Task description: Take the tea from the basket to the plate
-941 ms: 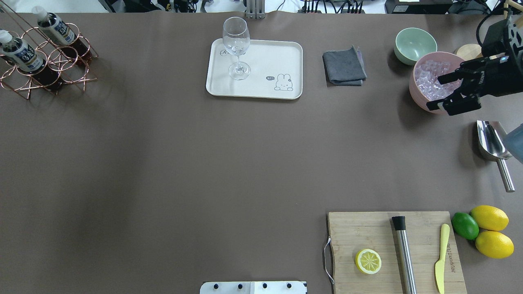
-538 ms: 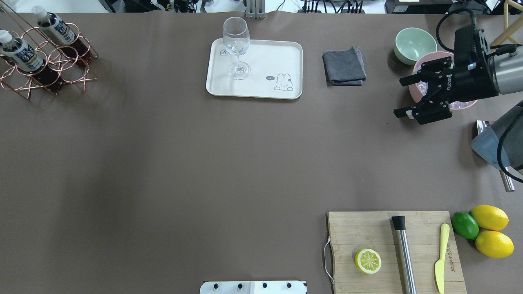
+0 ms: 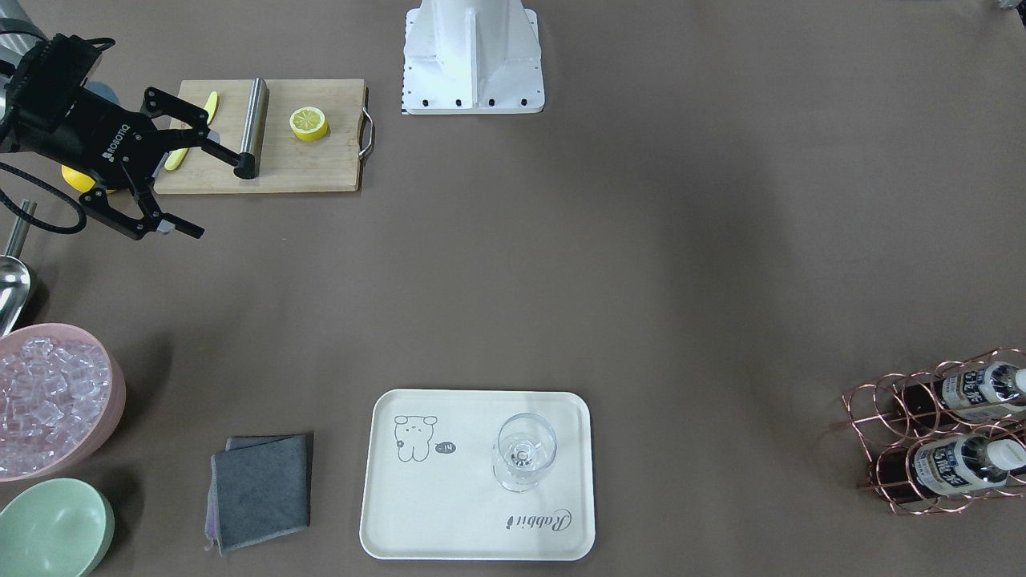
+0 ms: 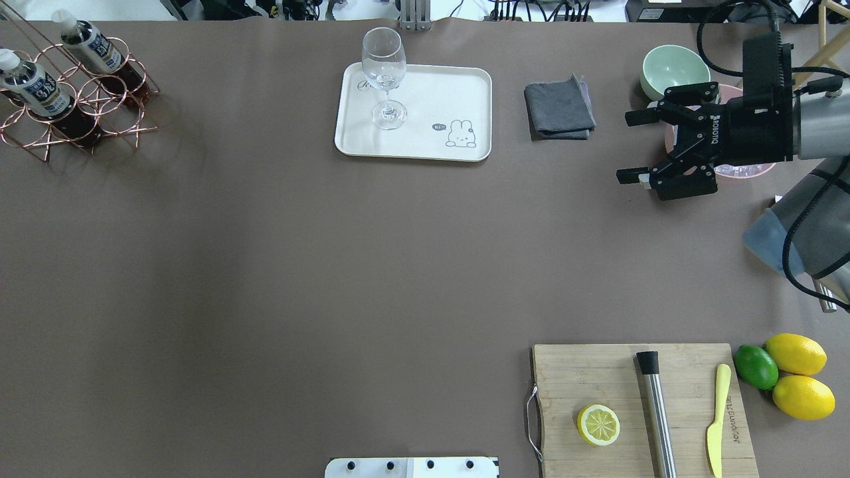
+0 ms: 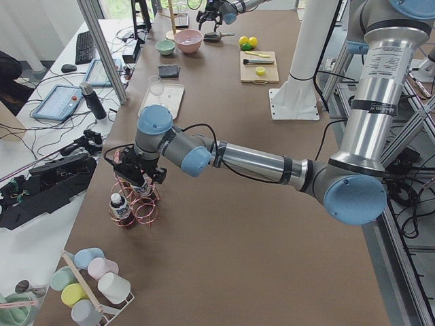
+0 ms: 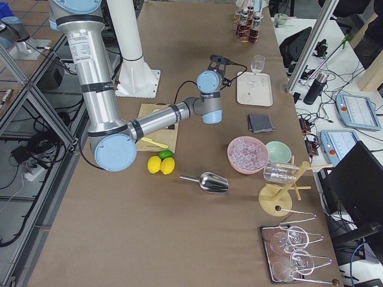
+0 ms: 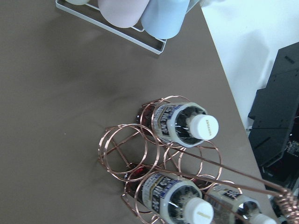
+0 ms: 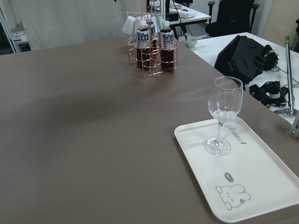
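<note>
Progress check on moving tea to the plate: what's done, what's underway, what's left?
Nothing delivered: the tea bottles sit in the basket, and the plate holds only a wine glass. Underway: the left gripper hangs over the basket, open and empty. Left: grip, lift, carry, set down.

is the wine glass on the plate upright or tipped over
Upright. The wine glass stands on its foot on the plate, stem vertical and bowl on top, as the right wrist view shows.

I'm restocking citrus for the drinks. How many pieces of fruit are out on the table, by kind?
Whole lemons: 2
Lime: 1
Lemon half: 1
Total: 4
</note>
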Controlling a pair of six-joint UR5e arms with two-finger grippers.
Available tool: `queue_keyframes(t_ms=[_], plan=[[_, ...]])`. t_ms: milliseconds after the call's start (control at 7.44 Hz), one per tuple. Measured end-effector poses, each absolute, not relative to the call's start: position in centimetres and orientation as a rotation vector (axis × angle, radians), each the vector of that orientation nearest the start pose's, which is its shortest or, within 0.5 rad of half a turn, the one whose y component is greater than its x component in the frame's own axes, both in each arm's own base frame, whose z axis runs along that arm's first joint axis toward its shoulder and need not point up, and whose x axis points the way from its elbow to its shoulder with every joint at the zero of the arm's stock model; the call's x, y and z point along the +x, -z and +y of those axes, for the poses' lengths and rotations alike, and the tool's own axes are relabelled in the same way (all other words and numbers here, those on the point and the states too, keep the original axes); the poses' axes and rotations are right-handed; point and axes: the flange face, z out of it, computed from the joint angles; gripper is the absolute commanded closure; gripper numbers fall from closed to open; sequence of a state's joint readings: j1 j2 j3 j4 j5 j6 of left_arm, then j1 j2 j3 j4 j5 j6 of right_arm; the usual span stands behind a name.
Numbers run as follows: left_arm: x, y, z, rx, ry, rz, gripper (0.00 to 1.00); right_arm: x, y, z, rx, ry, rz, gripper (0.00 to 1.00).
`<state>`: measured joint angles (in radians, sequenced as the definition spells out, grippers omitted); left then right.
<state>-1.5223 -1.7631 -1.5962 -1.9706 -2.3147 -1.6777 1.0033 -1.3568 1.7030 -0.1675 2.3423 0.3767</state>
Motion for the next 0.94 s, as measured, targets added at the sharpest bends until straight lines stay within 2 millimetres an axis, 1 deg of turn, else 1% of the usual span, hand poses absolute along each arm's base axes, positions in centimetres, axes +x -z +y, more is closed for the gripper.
queue_keyframes(t_ms=[134, 269, 403, 538, 672, 806, 941], plan=[[-3.8, -48.0, -60.7, -0.196, 1.352, 1.006, 0.03, -23.1, -32.6, -46.2, 1.293, 0.801, -1.277, 0.01], [-4.1, -46.7, -62.3, -0.209, 1.419, 1.016, 0.03, -24.9, -31.5, -45.4, 1.365, 0.788, -1.297, 0.00], [-4.6, -45.8, -64.1, -0.224, 1.532, 1.015, 0.03, -27.2, -30.5, -44.0, 1.436, 0.762, -1.334, 0.00], [-4.8, -45.2, -65.6, -0.231, 1.648, 1.005, 0.03, -29.1, -30.1, -42.9, 1.459, 0.749, -1.368, 0.00], [-4.2, -44.9, -66.8, -0.224, 1.747, 0.986, 0.03, -30.1, -29.9, -42.3, 1.467, 0.745, -1.389, 0.00], [-3.5, -44.7, -67.4, -0.226, 1.814, 0.975, 0.03, -30.4, -29.8, -41.9, 1.469, 0.743, -1.399, 0.00], [-2.3, -44.7, -67.7, -0.242, 1.842, 0.968, 0.03, -30.5, -29.8, -41.8, 1.467, 0.744, -1.403, 0.00]])
